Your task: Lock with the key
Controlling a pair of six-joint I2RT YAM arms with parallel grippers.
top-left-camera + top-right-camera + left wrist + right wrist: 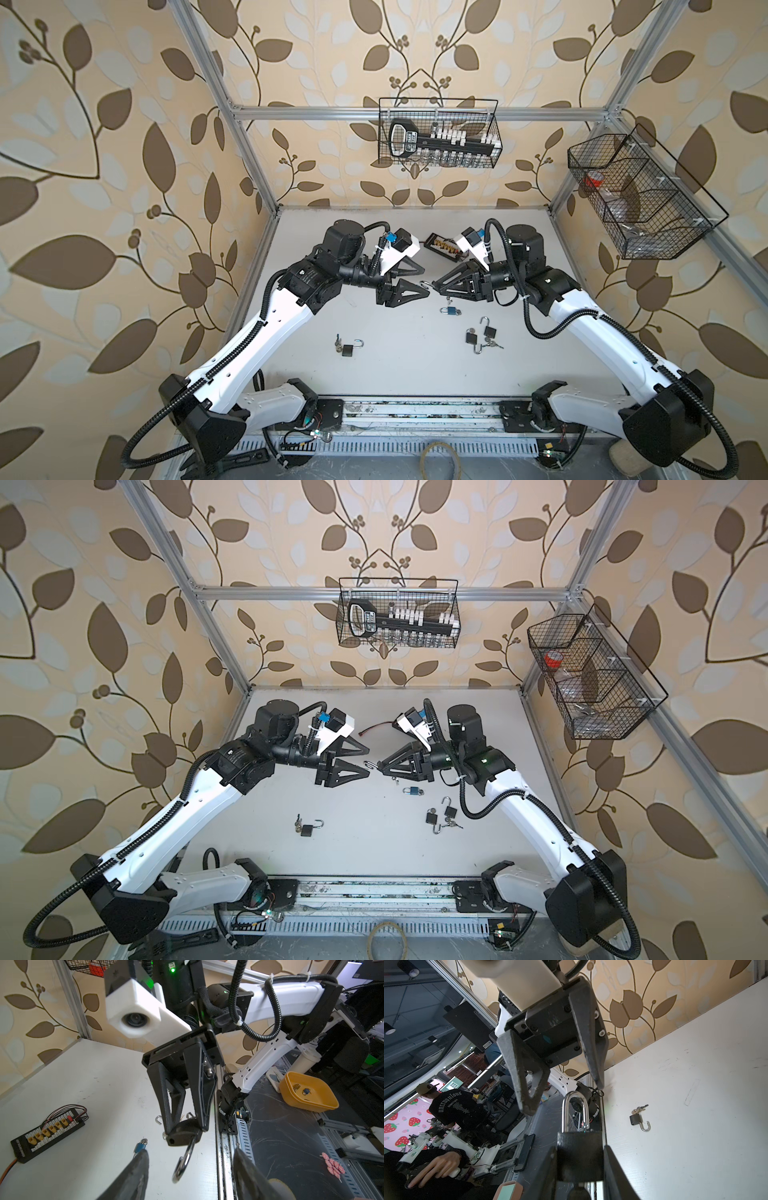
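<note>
Locking looks unfinished: the right gripper [437, 286] clamps the padlock [580, 1155] by its body, yet the shackle [575, 1096] stands raised, one hole empty; pressing it home remains; the padlock's long axis runs straight out beyond the holding jaws, shackle toward the left gripper [426, 281], whose jaws stand apart and empty, the bow between them.

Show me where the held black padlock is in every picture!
Top view: padlock, mid-table, barely peeking out.
Top view: same middle spot.
Left wrist: pinched at right gripper tips.
Right wrist: close up, in the foreground.
Shared landmark: open left gripper facing it.
</note>
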